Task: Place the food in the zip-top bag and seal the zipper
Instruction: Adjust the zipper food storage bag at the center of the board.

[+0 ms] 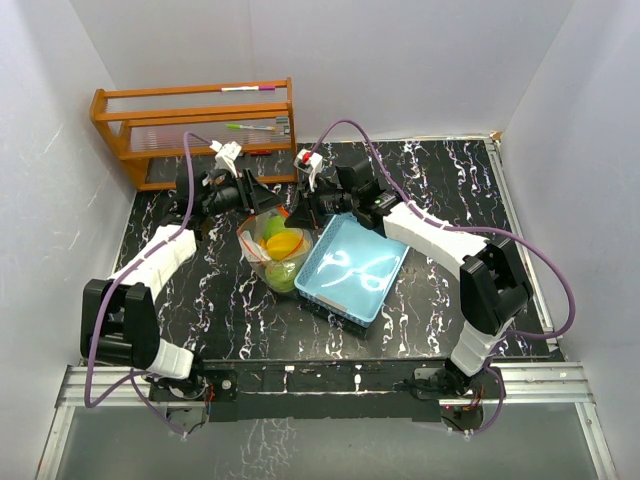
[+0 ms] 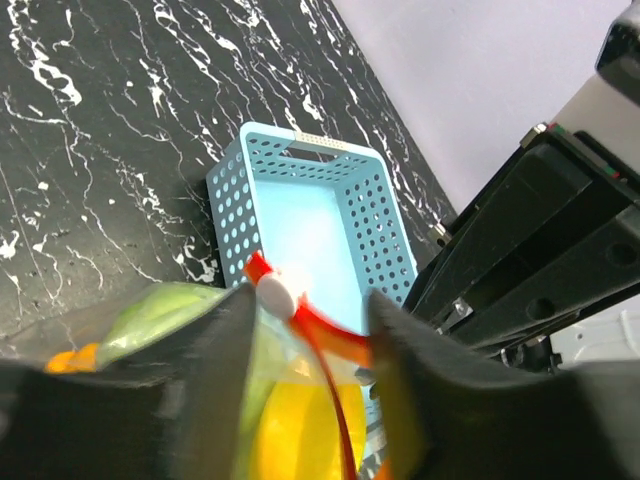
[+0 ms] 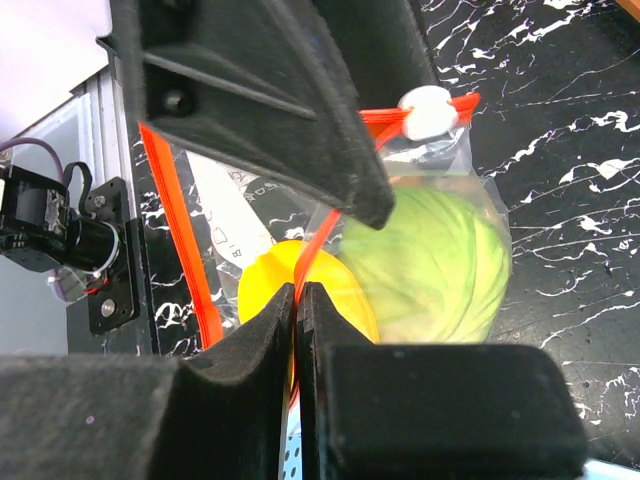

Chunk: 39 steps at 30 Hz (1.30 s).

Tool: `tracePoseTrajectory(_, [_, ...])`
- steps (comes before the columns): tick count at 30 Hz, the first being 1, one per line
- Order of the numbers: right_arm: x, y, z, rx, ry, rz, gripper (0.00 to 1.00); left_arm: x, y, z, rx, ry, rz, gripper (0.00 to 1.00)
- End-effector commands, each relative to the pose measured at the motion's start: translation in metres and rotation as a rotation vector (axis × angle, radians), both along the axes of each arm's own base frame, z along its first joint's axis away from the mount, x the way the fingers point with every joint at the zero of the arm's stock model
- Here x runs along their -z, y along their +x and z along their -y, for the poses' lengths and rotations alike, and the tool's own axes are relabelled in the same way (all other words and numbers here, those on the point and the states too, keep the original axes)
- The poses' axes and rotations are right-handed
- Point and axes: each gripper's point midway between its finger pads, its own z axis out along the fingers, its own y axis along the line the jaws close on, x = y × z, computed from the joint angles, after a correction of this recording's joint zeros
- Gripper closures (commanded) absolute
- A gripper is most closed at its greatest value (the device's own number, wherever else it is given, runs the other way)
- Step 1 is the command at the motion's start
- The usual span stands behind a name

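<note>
Zip-top bag (image 1: 272, 262) lies against the light blue tray (image 1: 372, 276), on the tray's left-arm side, with the food (image 1: 283, 243) (yellow and green pieces) inside. Right gripper (image 3: 297, 300) is pinched tight on the zipper (image 3: 178, 215). Left gripper (image 2: 312, 300) is parted, its fingers straddling the zipper by the white slider (image 2: 276, 291).

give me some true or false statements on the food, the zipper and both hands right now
1. The yellow and green toy food lies in the light blue perforated plastic tray. False: it is inside the clear zip-top bag; the tray holds none.
2. The right hand is shut on the red zipper strip. True.
3. The white slider sits between the left hand's fingers. True.
4. The wooden rack stands at the table's near edge. False: it is at the far left corner.
</note>
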Motion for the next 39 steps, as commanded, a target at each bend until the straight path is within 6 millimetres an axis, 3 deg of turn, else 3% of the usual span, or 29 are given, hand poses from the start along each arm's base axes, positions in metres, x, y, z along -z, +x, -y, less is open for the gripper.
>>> tracePoseTrajectory(1, [-0.034, 0.006, -0.01, -0.016, 0.065, 0.071, 0.92, -0.023, -0.001, 0.009, 0.054, -0.044, 0.05, 0.68])
tracePoseTrajectory(4, [-0.035, 0.006, -0.008, -0.009, 0.063, 0.074, 0.92, -0.024, 0.0, 0.007, 0.036, -0.044, 0.056, 0.78])
tracePoseTrajectory(6, [-0.035, 0.007, -0.008, 0.0, 0.06, 0.074, 0.92, -0.024, 0.002, 0.006, 0.017, -0.044, 0.054, 1.0])
tracePoseTrajectory(9, [-0.039, 0.01, -0.007, 0.029, 0.059, 0.062, 0.92, -0.026, 0.005, 0.004, -0.011, -0.047, 0.049, 1.0])
tracePoseTrajectory(15, [-0.067, 0.027, 0.017, 0.266, 0.036, 0.039, 0.59, -0.029, 0.018, -0.013, -0.179, -0.017, 0.026, 1.0])
tracePoseTrajectory(18, [-0.093, 0.019, 0.034, 0.355, 0.086, 0.038, 0.36, -0.036, 0.023, -0.027, -0.288, 0.01, 0.03, 1.0])
tracePoseTrajectory(22, [-0.102, -0.004, 0.049, 0.404, 0.112, -0.014, 0.32, -0.046, 0.029, -0.053, -0.46, 0.056, 0.025, 1.0])
tracePoseTrajectory(25, [-0.08, -0.027, 0.041, 0.43, 0.057, -0.053, 0.32, -0.059, 0.029, -0.07, -0.581, 0.041, 0.037, 1.0])
tracePoseTrajectory(32, [-0.018, -0.091, -0.011, 0.393, -0.154, 0.03, 0.31, -0.069, 0.027, -0.083, -0.669, 0.012, 0.035, 1.0])
tracePoseTrajectory(35, [0.002, -0.098, -0.018, 0.432, -0.234, 0.073, 0.29, -0.064, 0.027, -0.086, -0.685, 0.015, 0.031, 1.0])
tracePoseTrajectory(39, [0.018, -0.085, -0.019, 0.534, -0.243, 0.08, 0.29, -0.057, 0.025, -0.087, -0.689, 0.018, 0.025, 1.0])
